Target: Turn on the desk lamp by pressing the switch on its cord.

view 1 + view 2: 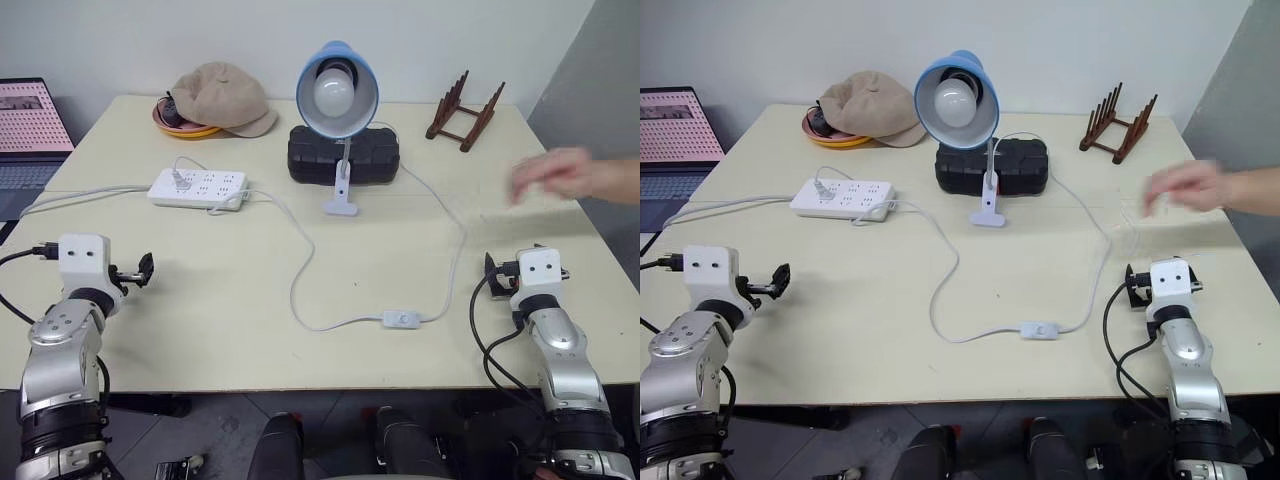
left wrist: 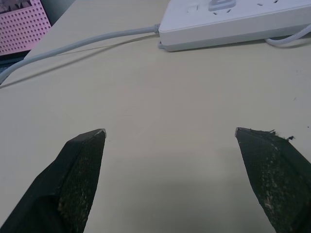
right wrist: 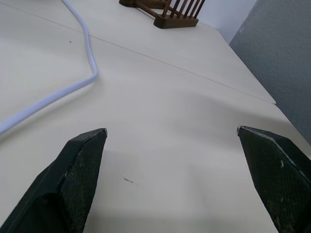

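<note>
Matt cream table (image 1: pixel 200 330), glossy white plastic power strip (image 1: pixel 197 187), soft beige cloth cap (image 1: pixel 225 97), dark wooden rack (image 1: pixel 465 112).

Even, soft room light falls over my table (image 1: pixel 250 330), shadows faint under the cord (image 1: pixel 300 270), no glare, everything sharp except a person's hand (image 1: pixel 560 175), smeared with motion blur at my right.
</note>
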